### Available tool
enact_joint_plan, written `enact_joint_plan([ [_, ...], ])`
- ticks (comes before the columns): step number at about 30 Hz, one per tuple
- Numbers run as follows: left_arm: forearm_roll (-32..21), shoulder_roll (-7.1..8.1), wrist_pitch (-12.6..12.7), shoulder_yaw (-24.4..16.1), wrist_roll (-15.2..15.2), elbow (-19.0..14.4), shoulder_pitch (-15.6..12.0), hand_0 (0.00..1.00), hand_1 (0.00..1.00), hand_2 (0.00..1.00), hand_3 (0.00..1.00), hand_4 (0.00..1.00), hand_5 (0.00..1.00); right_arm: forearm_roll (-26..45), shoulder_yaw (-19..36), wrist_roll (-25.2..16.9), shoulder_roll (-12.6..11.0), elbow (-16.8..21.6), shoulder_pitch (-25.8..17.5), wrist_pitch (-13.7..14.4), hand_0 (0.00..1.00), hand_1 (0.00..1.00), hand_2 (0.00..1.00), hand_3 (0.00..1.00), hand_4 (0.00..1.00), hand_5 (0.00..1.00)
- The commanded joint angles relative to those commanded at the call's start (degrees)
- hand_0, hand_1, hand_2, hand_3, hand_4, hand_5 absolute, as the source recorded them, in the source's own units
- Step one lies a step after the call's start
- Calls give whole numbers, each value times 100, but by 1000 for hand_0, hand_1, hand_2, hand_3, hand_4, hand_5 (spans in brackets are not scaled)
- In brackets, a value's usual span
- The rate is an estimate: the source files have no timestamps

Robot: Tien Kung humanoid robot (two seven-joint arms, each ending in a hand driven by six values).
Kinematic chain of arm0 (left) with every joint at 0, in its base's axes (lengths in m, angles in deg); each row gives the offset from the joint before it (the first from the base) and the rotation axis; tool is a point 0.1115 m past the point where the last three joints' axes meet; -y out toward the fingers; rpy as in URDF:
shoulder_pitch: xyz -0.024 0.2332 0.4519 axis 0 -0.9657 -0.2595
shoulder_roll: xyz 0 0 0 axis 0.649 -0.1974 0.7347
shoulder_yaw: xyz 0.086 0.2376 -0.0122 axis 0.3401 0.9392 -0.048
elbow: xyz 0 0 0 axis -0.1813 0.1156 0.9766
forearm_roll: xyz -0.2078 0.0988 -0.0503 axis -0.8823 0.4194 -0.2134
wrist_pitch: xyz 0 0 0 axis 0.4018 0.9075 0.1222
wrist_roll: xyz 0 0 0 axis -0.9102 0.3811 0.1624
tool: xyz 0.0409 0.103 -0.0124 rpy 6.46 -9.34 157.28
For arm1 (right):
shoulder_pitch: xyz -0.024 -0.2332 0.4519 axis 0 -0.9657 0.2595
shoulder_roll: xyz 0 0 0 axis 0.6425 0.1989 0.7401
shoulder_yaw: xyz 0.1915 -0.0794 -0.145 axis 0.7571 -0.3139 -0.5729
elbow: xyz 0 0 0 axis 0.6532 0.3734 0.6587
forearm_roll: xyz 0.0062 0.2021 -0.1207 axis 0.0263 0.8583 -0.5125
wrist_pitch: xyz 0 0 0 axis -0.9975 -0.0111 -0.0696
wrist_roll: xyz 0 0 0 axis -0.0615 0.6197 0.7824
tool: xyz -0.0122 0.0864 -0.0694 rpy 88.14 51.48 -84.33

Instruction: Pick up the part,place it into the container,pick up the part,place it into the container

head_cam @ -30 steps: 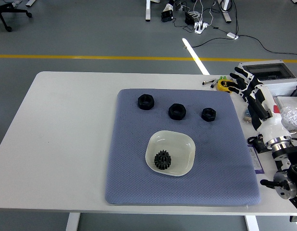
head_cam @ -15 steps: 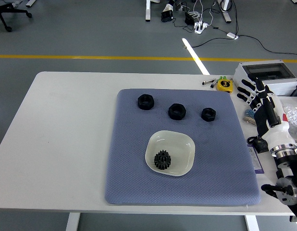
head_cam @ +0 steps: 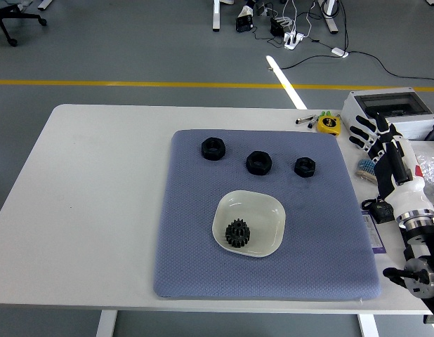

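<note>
On the near half of the blue-grey mat (head_cam: 203, 253), a black gear (head_cam: 238, 232) already sits in the white dish (head_cam: 270, 210), so by my reckoning one placement is done and the second pick is not yet begun. Farther back, three black nuts wait in a row, left nut (head_cam: 212, 148), middle nut (head_cam: 258, 162), right nut (head_cam: 305, 166), the last nearest the right hand (head_cam: 380, 149), which hangs off the mat's right edge with fingers spread, holding nothing. Next move calls for a reach leftward to that nut; beyond the hand lie a yellow tape measure (head_cam: 329, 124) and a white box (head_cam: 391, 107), neither blocking the path.
</note>
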Motion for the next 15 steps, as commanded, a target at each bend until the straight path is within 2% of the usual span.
enact_joint_plan([
  [15,11,0,4,-5,1,0,11,662,537,569,563,635,616,-9,35,33,-18,4,7,22,751,769,822,849,998,826],
])
